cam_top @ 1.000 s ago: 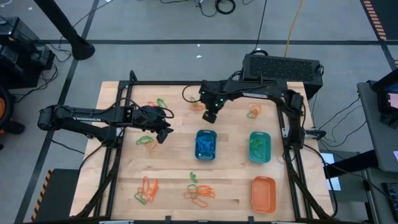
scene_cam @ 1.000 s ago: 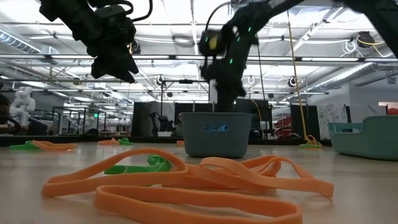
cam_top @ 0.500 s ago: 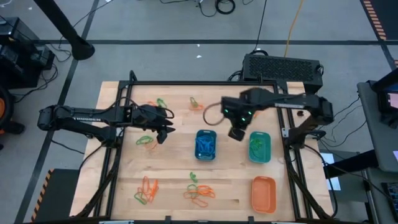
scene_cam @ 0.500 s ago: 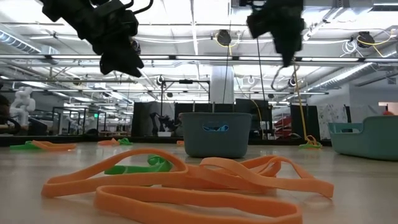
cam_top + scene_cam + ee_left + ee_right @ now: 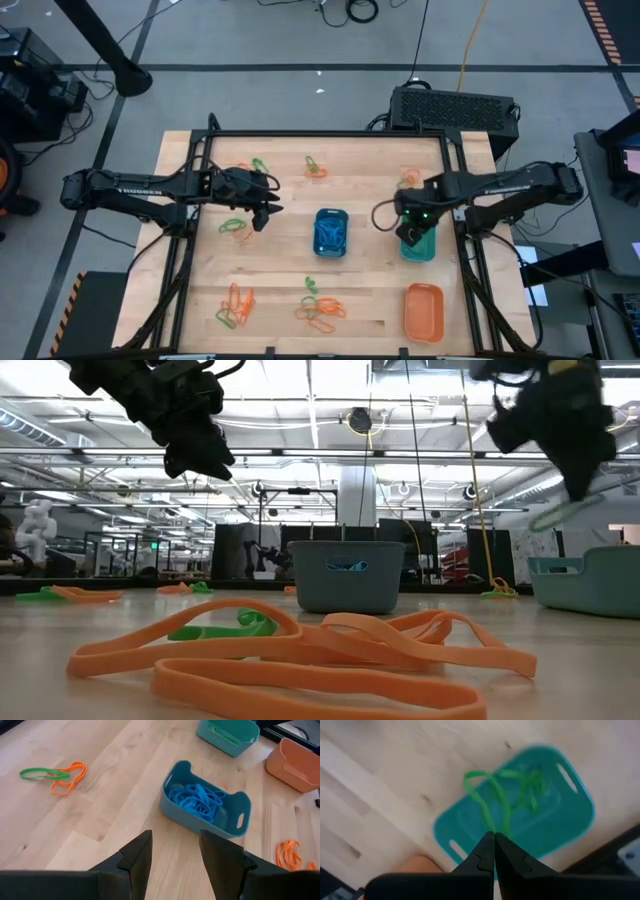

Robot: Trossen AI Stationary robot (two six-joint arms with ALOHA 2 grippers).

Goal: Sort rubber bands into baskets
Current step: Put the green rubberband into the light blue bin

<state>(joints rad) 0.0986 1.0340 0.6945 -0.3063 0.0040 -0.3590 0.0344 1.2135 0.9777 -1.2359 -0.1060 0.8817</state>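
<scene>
My right gripper (image 5: 412, 228) hangs over the teal-green basket (image 5: 420, 243) at the table's right, shut on a green rubber band (image 5: 492, 795); the low view shows the band (image 5: 565, 512) dangling under it. My left gripper (image 5: 262, 210) waits open in the air left of the blue basket (image 5: 331, 232), which holds blue bands (image 5: 197, 802). The orange basket (image 5: 424, 310) stands at the near right. Loose green and orange bands lie on the wood at the far left (image 5: 258, 165), far middle (image 5: 315, 166), left (image 5: 232, 226) and near edge (image 5: 320, 308). My right gripper pinches the green band at one end of its loop (image 5: 492, 827) between its two fingertips. The fingers point down from above. The band hangs slack below them, lifted clear, over the teal-green basket's inside.
A few more bands lie far right (image 5: 407, 179) and near left (image 5: 235, 305). In the low view an orange tangle (image 5: 300, 650) lies close to the camera. A black frame (image 5: 320, 134) borders the table.
My right gripper has swung from the far middle of the table toward the right and near edges, rolling its wrist, and has carried the green band from beside the far bands to above the teal-green basket. It has stayed shut on the band.
</scene>
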